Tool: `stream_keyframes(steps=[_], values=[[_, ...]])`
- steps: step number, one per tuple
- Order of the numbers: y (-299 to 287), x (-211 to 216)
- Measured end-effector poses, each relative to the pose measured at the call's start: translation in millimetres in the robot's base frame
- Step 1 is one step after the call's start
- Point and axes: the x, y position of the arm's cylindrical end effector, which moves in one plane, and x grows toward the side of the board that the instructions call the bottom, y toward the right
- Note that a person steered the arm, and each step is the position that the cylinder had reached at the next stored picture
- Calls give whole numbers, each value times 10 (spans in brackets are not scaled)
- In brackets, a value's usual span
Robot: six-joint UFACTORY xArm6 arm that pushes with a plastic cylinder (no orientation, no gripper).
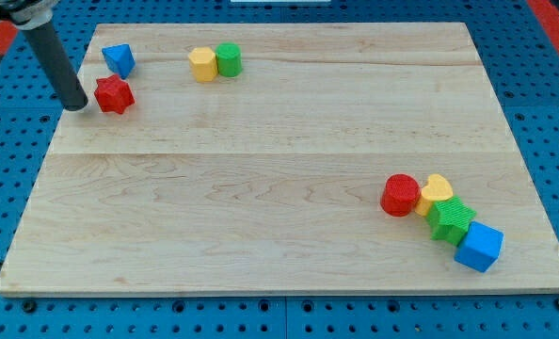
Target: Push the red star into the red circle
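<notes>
Resting on the board (261,160) in the upper left of the frame, my tip (76,105) sits just to the left of the red star (114,94), very near it; whether the two touch cannot be told. My rod rises from there up toward the top left corner. No pincer is fitted to this arm, so nothing opens, closes or grips: the rod end alone meets the blocks.

Up and slightly right of the red star, close by but apart from it, lies a blue block (119,59) with a pointed, angular form. Farther right along the top edge, a yellow block (202,64) and a green cylinder (229,59) stand side by side, touching.

The red circle (401,195) is in the lower right of the frame, well apart from the red star, with most of the board between them. Touching its right side is a yellow heart (436,193). Below and right of the heart comes a green star (451,218), pressed against it, and a blue cube (479,247) follows at the lower right end of that row, touching the green one. The four make a chain slanting down toward the bottom right corner.
</notes>
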Motion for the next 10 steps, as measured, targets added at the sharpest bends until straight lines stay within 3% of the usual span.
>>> stream_keyframes(steps=[4,6,8,10], values=[[465,-370],[1146,-185],[1544,-472],[1984,-125]])
